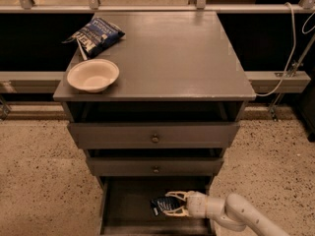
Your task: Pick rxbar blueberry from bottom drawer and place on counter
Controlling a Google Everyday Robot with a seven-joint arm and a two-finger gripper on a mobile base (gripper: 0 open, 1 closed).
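at the rxbar blueberry (158, 205) in the bottom drawer (127, 200)
below the counter (172, 58) front edge, right of middle; gripper (168, 204) closed on the bar's right end, bar lying leftward.

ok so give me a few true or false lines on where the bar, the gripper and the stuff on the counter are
1. The rxbar blueberry lies on the counter. False: it is inside the open bottom drawer, right at the gripper.
2. The gripper is down inside the bottom drawer. True.
3. The white bowl stands on the counter, nearer the front edge than the chip bag. True.
4. All three drawers are pushed shut. False: the bottom drawer is pulled open.
5. The chip bag sits in the bowl. False: it lies on the counter behind the bowl.
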